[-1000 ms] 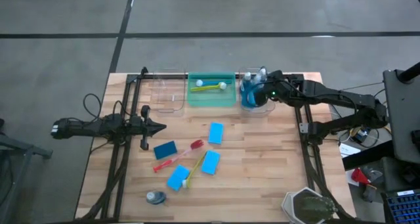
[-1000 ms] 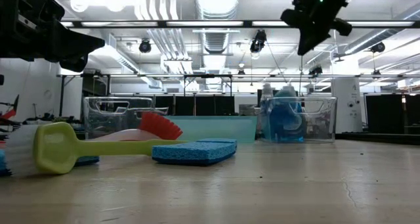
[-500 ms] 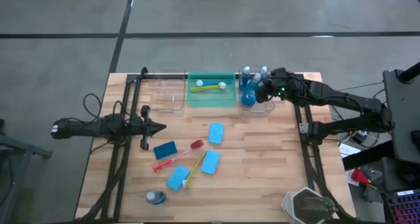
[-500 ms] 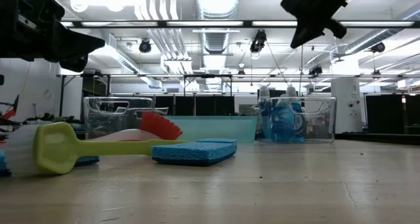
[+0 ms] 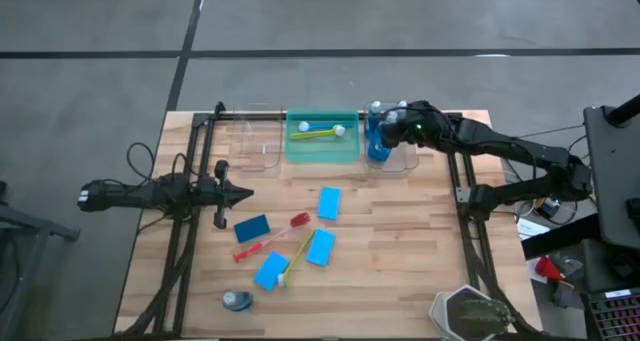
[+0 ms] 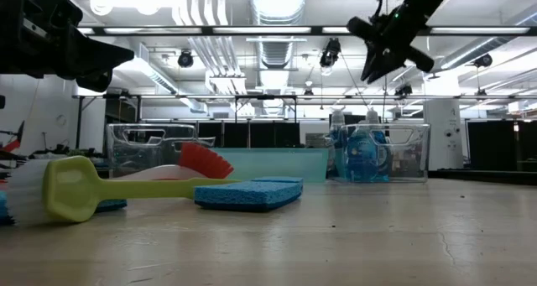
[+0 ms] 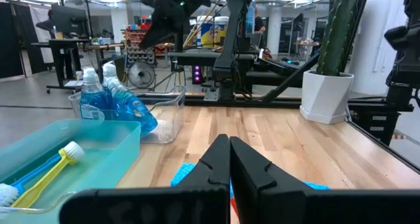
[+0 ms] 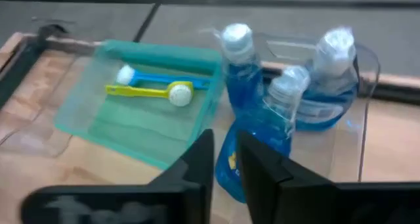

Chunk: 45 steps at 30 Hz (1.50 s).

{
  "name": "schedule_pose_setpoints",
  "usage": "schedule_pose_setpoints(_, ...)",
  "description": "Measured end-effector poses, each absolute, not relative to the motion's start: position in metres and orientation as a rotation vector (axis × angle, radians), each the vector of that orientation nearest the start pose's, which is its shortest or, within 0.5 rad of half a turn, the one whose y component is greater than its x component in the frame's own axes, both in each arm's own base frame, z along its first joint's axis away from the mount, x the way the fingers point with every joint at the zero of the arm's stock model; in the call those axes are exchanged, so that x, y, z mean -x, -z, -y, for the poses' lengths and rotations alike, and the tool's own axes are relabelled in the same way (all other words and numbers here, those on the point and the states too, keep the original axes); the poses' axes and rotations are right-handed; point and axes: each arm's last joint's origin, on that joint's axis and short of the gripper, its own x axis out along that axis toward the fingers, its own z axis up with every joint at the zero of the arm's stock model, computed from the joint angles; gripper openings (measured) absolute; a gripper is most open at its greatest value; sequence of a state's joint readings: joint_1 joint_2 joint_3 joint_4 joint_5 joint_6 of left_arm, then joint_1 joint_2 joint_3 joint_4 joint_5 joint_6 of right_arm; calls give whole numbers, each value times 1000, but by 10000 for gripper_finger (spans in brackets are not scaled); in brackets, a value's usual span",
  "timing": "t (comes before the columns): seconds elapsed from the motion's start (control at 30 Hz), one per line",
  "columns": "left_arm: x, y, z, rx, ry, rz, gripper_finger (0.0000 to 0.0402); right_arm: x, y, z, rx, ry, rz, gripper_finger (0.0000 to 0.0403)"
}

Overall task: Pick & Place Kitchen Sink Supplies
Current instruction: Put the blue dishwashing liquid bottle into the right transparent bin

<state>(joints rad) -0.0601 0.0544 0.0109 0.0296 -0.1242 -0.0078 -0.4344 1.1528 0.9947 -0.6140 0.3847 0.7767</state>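
High view: right gripper (image 5: 400,124) above clear bin (image 5: 392,161) holding bottles (image 5: 375,139); left gripper (image 5: 243,193) parked mid-table.
Low view: sponge (image 6: 248,193), yellow brush (image 6: 75,188) on table.
Left wrist: fingers (image 7: 220,159) pressed together, empty.
Right wrist: fingers (image 8: 197,165) slightly apart, holding nothing; three bottles in bin.

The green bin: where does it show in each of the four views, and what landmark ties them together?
High view: green bin at the table's far edge, centre.
Low view: its pale wall behind the red brush, left of the bottles.
Left wrist view: lower left, holding a yellow brush.
Right wrist view: left of centre.
Shared landmark: the blue bottles stand in the clear bin beside it in every view.
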Motion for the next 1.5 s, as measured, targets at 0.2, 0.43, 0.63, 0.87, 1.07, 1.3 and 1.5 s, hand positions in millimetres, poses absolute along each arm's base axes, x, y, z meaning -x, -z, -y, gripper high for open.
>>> schedule_pose_setpoints(0.2, -100, -166, 2, 7, -64, -14, 3, -208, -286, 130, -918, 1125, -413, 152)
schedule_pose_setpoints(0.43, -100, -166, 2, 7, -64, -14, 3, -215, -272, 154, -973, 1127, -414, 226)
schedule_pose_setpoints(0.63, -100, -166, 2, 7, -64, -14, 3, -219, -254, 165, -983, 1177, -486, 245)
schedule_pose_setpoints(0.87, -100, -166, 2, 7, -64, -14, 3, -226, -235, 175, -955, 1231, -555, 241)
schedule_pose_setpoints(1.07, -100, -166, 2, 7, -64, -14, 3, -228, -232, 180, -911, 1283, -525, 232)
schedule_pose_setpoints(1.3, -100, -166, 2, 7, -64, -14, 3, -230, -227, 193, -904, 1293, -481, 229)
schedule_pose_setpoints(1.5, -100, -166, 2, 7, -64, -14, 3, -228, -222, 198, -904, 1310, -499, 217)
